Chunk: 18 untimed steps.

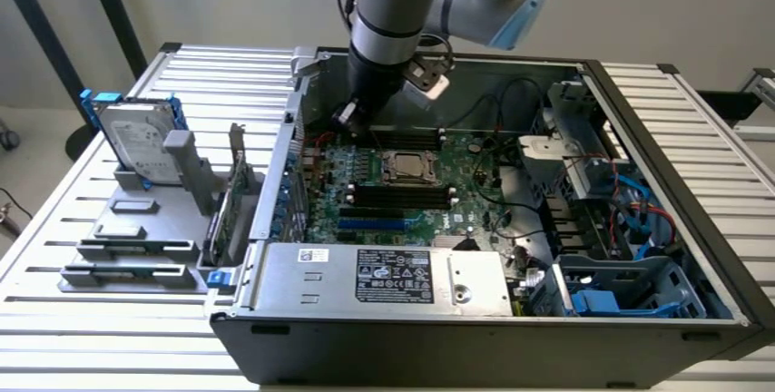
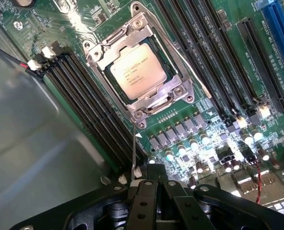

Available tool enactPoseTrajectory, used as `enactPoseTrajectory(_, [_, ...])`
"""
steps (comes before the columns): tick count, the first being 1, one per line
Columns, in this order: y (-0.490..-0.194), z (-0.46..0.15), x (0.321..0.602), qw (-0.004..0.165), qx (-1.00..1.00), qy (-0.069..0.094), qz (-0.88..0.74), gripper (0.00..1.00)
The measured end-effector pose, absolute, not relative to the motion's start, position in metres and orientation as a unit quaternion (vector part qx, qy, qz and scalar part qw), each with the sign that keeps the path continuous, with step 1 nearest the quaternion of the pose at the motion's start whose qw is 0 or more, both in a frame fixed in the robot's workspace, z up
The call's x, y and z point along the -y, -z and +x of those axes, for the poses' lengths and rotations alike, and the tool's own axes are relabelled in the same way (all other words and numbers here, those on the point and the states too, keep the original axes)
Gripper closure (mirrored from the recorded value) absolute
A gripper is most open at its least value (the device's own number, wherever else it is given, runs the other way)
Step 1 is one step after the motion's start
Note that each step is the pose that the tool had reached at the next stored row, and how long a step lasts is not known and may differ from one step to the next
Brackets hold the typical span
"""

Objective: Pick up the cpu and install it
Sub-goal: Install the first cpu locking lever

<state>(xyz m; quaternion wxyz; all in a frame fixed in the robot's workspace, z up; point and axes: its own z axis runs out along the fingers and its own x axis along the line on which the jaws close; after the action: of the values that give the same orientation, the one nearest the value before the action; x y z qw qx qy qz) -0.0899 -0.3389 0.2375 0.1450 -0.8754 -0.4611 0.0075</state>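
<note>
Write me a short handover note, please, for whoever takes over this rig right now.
Gripper: shut, low inside the open computer case, over the motherboard.
cpu: lying flat in its socket, with the metal socket frame around its edges and clear of the gripper.
Done: the cpu is in the socket.
Left: a thin socket lever runs from the socket corner up to the fingertips. The gripper does not hold it, and whether the frame is latched cannot be told.
</note>
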Motion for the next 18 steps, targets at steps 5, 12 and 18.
enactPoseTrajectory(5, [-0.239, -0.0905, 0.3389, 0.152, 0.442, -0.001, -0.884, 0.89])
enactPoseTrajectory(12, [-0.2399, -0.0906, 0.3389, 0.161, 0.418, 0.01, -0.894, 0.89])
enactPoseTrajectory(18, [-0.2401, -0.0904, 0.3389, 0.165, 0.402, 0.019, -0.901, 0.89])
